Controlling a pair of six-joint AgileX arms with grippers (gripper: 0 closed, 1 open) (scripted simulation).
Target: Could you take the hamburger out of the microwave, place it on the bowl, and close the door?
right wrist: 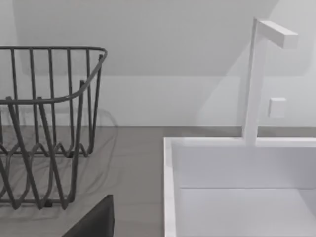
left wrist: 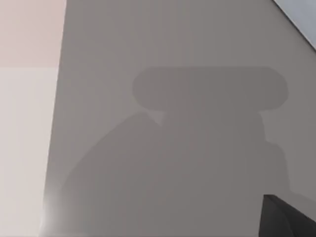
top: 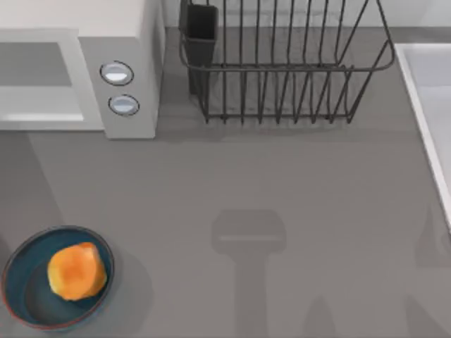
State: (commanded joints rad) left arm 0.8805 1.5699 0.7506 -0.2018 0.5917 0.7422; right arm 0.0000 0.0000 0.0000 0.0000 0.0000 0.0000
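Hamburger is sitting in the bowl, microwave door is appearing open, so task is looking unfinished; gripper openings cannot be told.

A grey table spreads under soft light, crossed by faint shadows. At its back stands a dark wire dish rack — a small dark cup hangs at its left end. A white sink with a square white faucet sits at the table's right, against a pale wall.
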